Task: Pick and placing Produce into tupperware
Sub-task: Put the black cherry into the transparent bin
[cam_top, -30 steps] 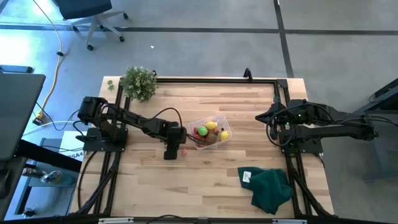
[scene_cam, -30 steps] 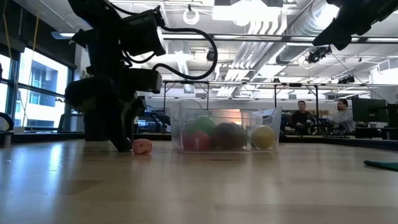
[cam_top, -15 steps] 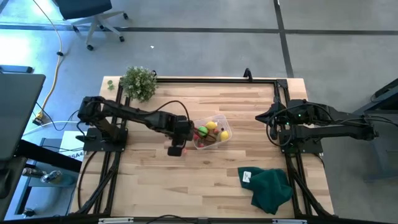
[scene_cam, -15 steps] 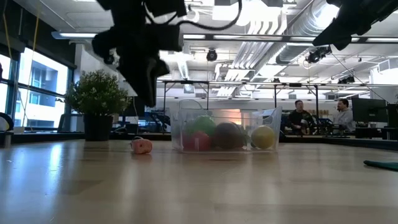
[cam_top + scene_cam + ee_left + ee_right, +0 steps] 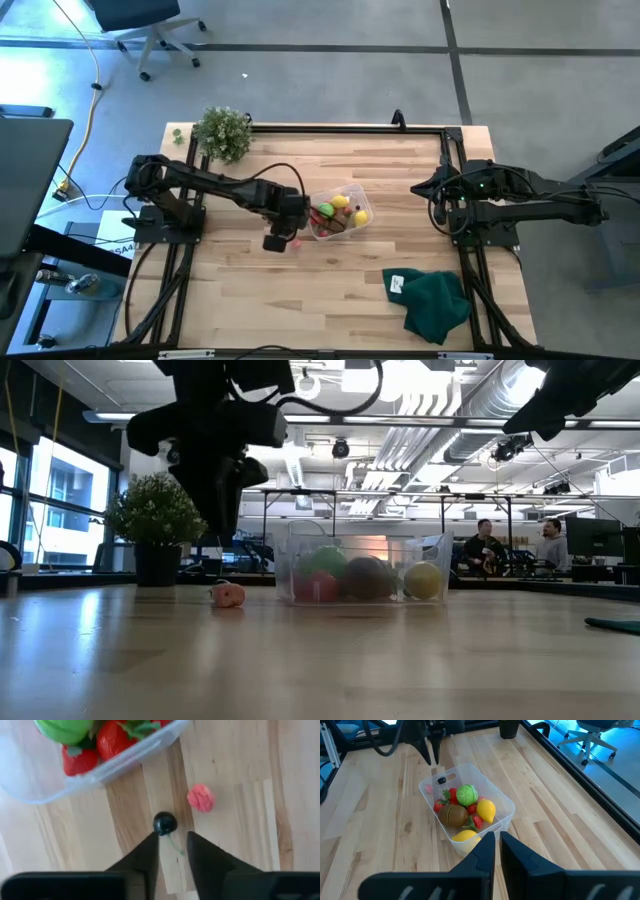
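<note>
While the left gripper (image 5: 172, 851) hovers nearly closed and empty above a pink berry (image 5: 201, 798) lying just beside the tupperware (image 5: 341, 210), a descent with such narrow fingers could knock the berry away rather than straddle it.

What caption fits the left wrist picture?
Left gripper above a small dark berry, pink berry beside it, tupperware nearby.

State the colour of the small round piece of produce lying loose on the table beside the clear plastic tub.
Pinkish red; the loose round piece shows best in the left wrist view.
</note>
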